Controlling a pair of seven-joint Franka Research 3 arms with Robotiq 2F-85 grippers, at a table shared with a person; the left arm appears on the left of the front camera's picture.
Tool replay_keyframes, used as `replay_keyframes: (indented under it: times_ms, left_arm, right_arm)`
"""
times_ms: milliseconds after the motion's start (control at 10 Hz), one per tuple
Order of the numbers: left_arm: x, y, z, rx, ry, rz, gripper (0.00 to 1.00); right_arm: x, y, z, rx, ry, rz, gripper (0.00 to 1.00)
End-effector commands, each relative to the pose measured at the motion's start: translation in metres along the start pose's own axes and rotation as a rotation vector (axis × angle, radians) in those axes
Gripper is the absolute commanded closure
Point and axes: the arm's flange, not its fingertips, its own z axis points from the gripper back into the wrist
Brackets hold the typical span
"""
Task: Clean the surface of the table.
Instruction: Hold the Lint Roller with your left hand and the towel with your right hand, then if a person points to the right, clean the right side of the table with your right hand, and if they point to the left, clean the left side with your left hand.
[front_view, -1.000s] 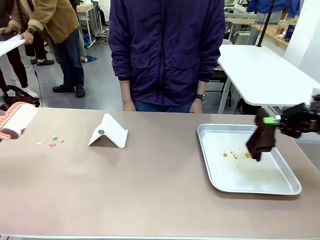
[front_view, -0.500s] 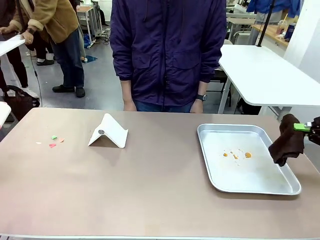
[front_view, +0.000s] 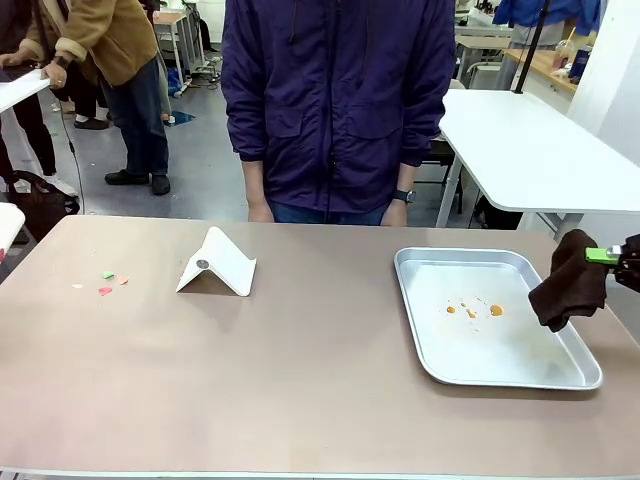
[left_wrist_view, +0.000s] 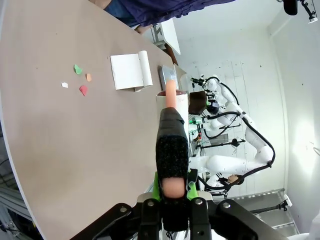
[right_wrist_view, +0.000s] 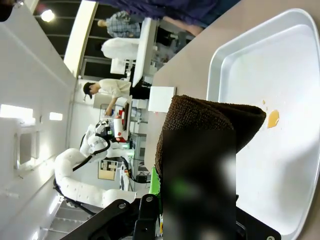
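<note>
Bench (front_view: 300, 380) holds coloured scraps (left_wrist_view: 83, 90) well ahead of the left fingers (left_wrist_view: 173, 187), clamped on a roller (left_wrist_view: 171, 145); right fingers (front_view: 603, 256) pinch a brown cloth (front_view: 568, 292) hanging below them, by the tray (front_view: 420, 262).

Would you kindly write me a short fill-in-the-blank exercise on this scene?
The right gripper holds a dark brown ____.
The orange spots lie inside the silver ____.
The coloured scraps lie on the table, on the robot's ____ of the white folded card.
The left gripper grips a lint ____.
Missing: cloth; tray; left; roller.
</note>
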Motion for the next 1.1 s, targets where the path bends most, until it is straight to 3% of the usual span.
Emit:
replay_keyframes:
  times_ms: [0, 1000]
  left_arm:
    - [-0.0033, -0.0044, 0.0005, -0.002, 0.015, -0.020, 0.87]
    - [-0.0033, -0.0044, 0.0005, -0.002, 0.015, -0.020, 0.87]
  right_arm:
    - [-0.0032, 0.0058, 0.0007, -0.006, -0.007, -0.005, 1.00]
    - [-0.0032, 0.0058, 0.0007, -0.006, -0.007, -0.005, 1.00]
